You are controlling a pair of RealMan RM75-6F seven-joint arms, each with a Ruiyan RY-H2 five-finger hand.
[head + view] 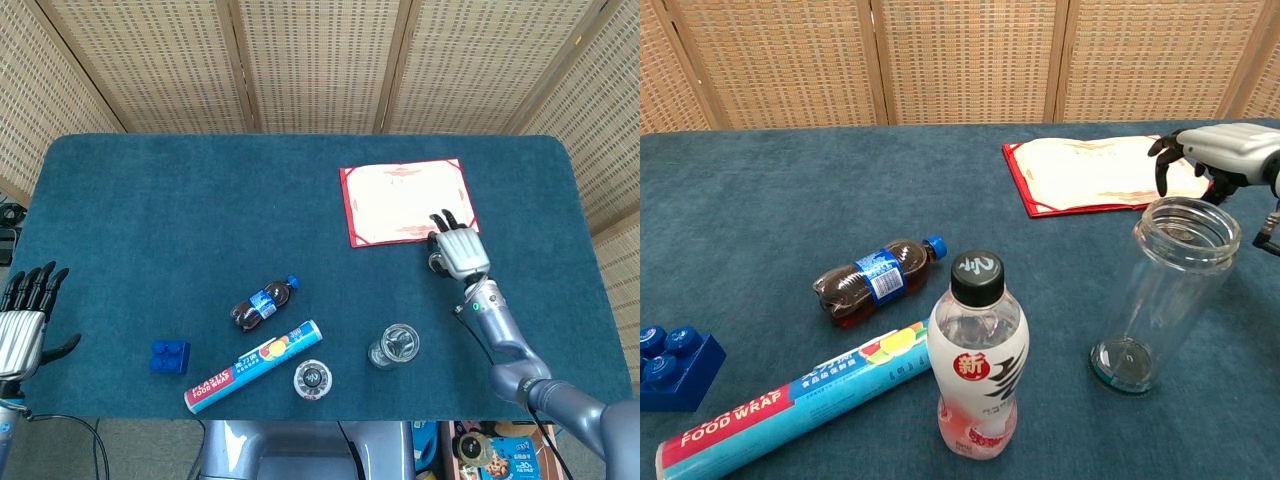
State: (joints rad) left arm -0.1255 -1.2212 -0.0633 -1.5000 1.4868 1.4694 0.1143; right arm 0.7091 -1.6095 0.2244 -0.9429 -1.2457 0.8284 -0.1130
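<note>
The right hand (pixel 458 249) is hovering palm-down over a small round silvery lid (pixel 436 262) lying on the blue felt-covered counter (pixel 150 220), just below the lower right corner of the red-bordered certificate folder (pixel 403 201). Its fingers (pixel 1164 160) are curling downward at the folder's corner; whether they are touching the lid is hard to tell, since the palm is covering most of it in the head view and the chest view is not showing the lid at all. The hand is gripping nothing that shows.

The lid is looking thin, light and stiff, probably metal and rather slick; lying flat on felt, it would best be pinched across its rim from opposite sides.

The left hand (pixel 22 320) is hanging above the counter's near left edge, spread and empty, partly cut off by the frame.

The tall clear open-mouthed glass jar (pixel 1161 292) is standing upright nearer the robot, and in the chest view its rim is partly screening the right hand.
</note>
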